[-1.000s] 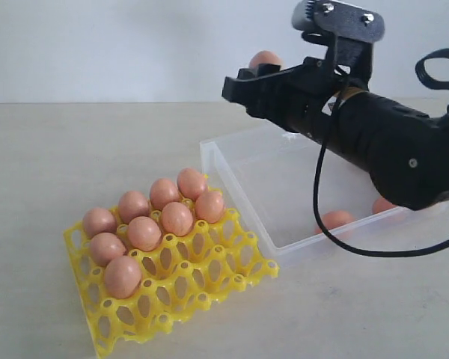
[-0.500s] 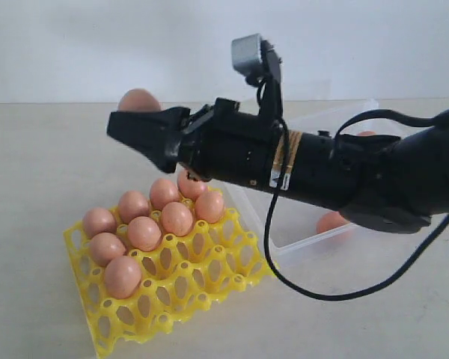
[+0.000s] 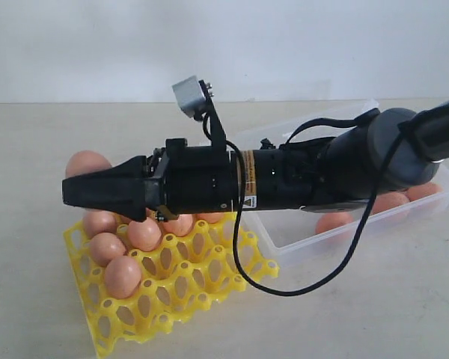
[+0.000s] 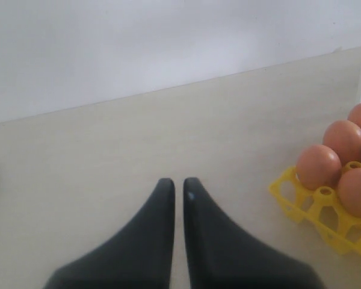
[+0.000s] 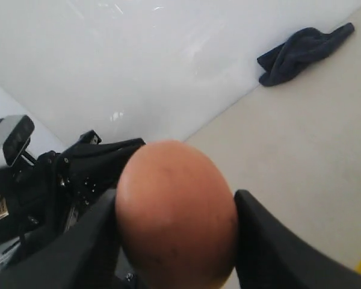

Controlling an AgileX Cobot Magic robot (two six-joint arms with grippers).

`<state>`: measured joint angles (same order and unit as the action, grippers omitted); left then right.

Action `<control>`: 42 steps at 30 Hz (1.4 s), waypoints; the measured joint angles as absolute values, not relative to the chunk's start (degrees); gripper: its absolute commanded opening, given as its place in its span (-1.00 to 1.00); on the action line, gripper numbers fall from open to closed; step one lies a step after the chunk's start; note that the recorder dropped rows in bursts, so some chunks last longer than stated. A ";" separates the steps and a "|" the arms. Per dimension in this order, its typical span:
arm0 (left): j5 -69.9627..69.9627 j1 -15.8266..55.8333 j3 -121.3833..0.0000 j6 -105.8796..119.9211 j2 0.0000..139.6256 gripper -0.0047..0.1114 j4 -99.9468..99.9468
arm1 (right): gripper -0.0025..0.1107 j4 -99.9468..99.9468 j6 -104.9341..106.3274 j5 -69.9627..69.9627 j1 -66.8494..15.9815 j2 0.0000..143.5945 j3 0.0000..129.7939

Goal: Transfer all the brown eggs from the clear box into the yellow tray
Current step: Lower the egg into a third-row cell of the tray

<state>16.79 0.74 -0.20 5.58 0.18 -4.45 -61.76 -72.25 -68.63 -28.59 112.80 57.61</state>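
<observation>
Beige table (image 3: 45,134) carries everything and runs back to a white wall (image 3: 224,45). Lying low across it from the right edge, the black right arm (image 3: 299,176) stretches over the clear box (image 3: 292,233) and on above the yellow tray (image 3: 187,278). The box sits toward the table's right edge, its near left corner just beside the tray's right corner; whether they touch I cannot tell. The tray sits near the table's front edge, turned at an angle. A dark cloth (image 5: 304,51) lies crumpled where the table meets the wall. The right gripper (image 3: 73,185) hangs above the tray's far left corner, jaws partly apart and clamped on one brown egg (image 3: 87,161), which fills the gap between the two black fingers (image 5: 271,241). The left gripper (image 4: 177,183) is over bare table beside a corner of the tray, jaws almost together with only a thin slit, nothing in them. Other brown eggs (image 3: 144,233) fill cups along the tray's left and far edges, while cups along its near right edge show open lattice. Three more eggs (image 3: 335,222) lie in the box by its near wall.
</observation>
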 measured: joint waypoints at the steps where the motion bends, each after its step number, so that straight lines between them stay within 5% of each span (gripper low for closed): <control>1: 16.79 0.74 -0.20 5.58 0.18 -0.85 -4.45 | -0.96 -62.75 -71.84 -68.10 -28.59 112.80 57.61; 22: 16.79 0.74 -0.20 5.58 0.18 -0.85 -4.45 | -0.96 -79.10 -67.97 -36.05 -28.59 112.89 57.76; 42: 16.79 0.74 -0.20 5.58 0.18 -0.85 -4.45 | -0.96 -81.67 -68.33 -35.60 -28.59 112.89 58.19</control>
<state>16.79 0.74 -0.20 5.58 0.18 -4.45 -81.67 -68.33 -35.60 -28.59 112.89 58.19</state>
